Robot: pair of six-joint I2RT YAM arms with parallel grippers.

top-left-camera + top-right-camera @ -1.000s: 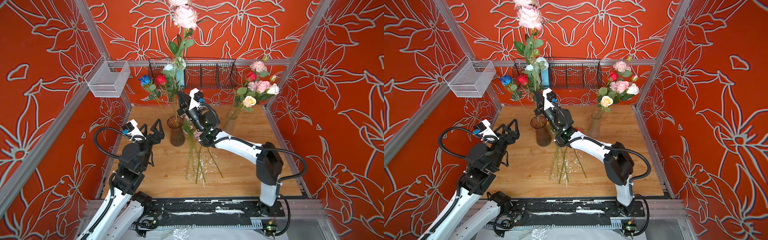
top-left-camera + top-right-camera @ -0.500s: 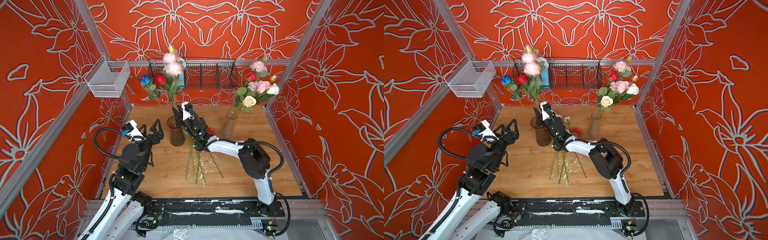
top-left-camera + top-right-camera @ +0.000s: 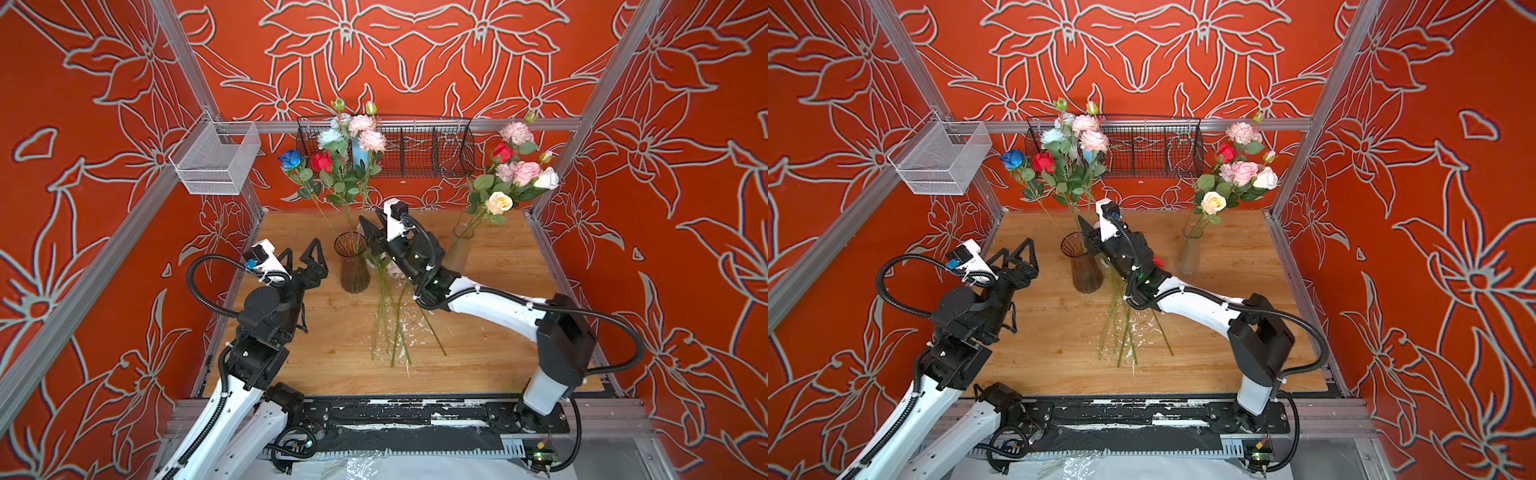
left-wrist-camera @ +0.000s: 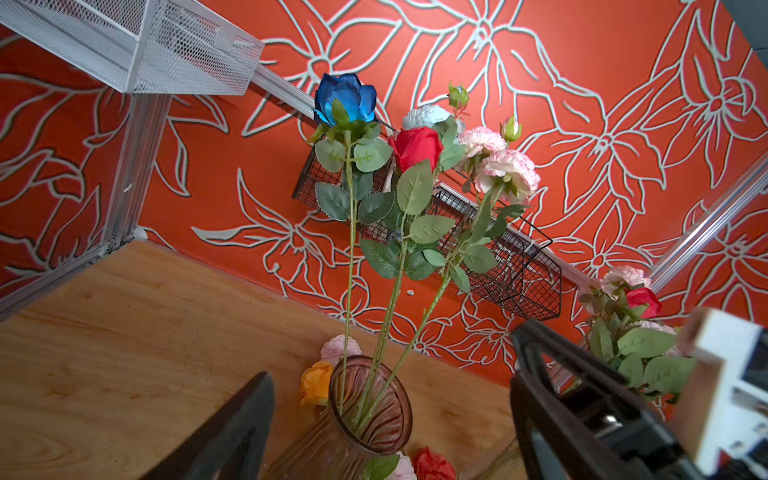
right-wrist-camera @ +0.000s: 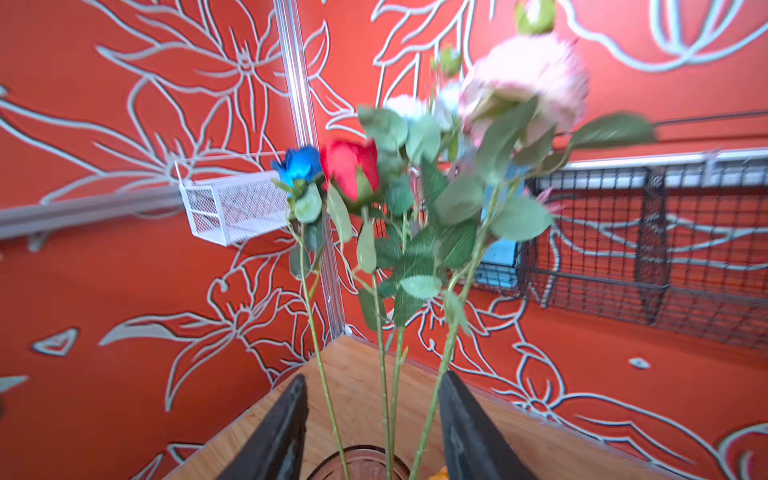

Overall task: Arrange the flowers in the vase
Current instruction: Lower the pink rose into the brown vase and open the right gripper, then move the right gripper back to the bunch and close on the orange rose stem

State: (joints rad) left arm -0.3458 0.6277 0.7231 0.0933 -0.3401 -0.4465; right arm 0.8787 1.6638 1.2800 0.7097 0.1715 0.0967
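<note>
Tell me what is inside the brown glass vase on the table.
Green stems stand in the brown vase: those of the blue rose, the red rose and the pink peonies. Its ribbed tinted glass hides their lower ends.

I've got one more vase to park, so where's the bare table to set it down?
Bare wood: the front strip between the left arm and the loose stems, and the right edge beside the clear vase. Crowded: the middle, where the brown vase, the stems and the right claw sit close together.
</note>
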